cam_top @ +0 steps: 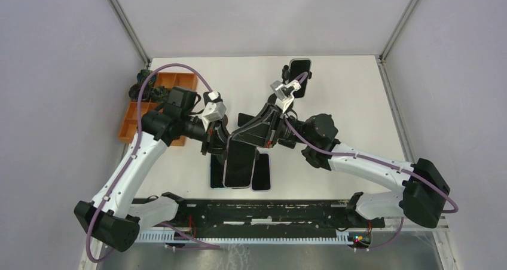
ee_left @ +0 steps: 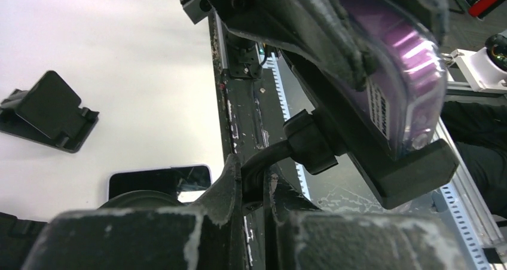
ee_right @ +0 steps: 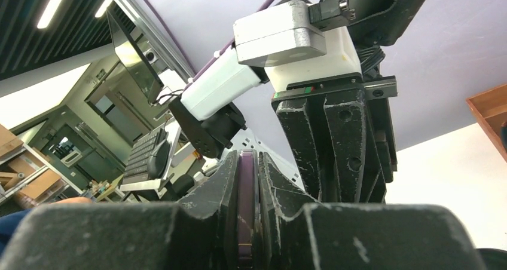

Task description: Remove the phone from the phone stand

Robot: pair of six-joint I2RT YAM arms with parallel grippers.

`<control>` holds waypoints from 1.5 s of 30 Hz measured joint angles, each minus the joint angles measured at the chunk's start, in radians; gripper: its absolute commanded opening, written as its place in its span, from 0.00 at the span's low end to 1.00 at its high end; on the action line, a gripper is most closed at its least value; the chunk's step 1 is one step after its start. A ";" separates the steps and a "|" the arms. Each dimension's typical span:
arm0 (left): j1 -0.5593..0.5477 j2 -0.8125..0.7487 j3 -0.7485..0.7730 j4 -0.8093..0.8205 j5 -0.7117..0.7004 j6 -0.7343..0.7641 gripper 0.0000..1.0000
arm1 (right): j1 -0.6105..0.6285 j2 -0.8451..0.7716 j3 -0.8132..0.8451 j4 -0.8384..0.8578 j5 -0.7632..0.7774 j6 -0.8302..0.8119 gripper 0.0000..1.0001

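The phone (cam_top: 240, 162), dark-screened with a purple edge, is held tilted above the table. In the left wrist view its purple edge (ee_left: 397, 55) rests in the black cradle of the phone stand (ee_left: 412, 168). My left gripper (ee_left: 254, 174) is shut on the stand's thin black stem, and shows in the top view (cam_top: 214, 143) at the phone's left. My right gripper (ee_right: 247, 162) is shut on the phone's purple edge (ee_right: 246, 192); in the top view it (cam_top: 266, 135) sits at the phone's upper end. Most of the stand is hidden under the phone in the top view.
Two dark phones (cam_top: 261, 172) (cam_top: 216, 173) lie flat under the held one. Another phone (cam_top: 300, 76) is propped on a stand at the back. A spare black stand (ee_left: 48, 112) sits on the white table. Orange trays (cam_top: 133, 123) with small plants stand at the left edge.
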 measured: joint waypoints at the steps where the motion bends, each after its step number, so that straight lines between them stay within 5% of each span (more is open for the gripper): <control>1: 0.000 0.012 0.013 -0.022 -0.003 0.005 0.02 | -0.005 -0.002 -0.004 0.000 0.001 0.000 0.21; 8: -0.005 0.117 0.130 -0.277 -0.019 0.238 0.02 | -0.025 -0.077 -0.048 -0.067 -0.012 -0.035 0.54; 16: -0.005 0.163 0.172 -0.473 -0.020 0.412 0.02 | -0.053 -0.132 -0.063 -0.227 -0.095 -0.128 0.68; 24: -0.005 0.162 0.186 -0.499 -0.049 0.426 0.02 | -0.042 -0.095 0.009 -0.341 -0.193 -0.200 0.54; 32: -0.006 0.155 0.184 -0.477 -0.110 0.361 0.02 | 0.006 -0.014 0.082 -0.341 -0.221 -0.225 0.00; 45: -0.007 0.114 0.140 -0.362 -0.114 0.322 0.02 | -0.053 -0.035 0.082 -0.364 -0.230 -0.216 0.00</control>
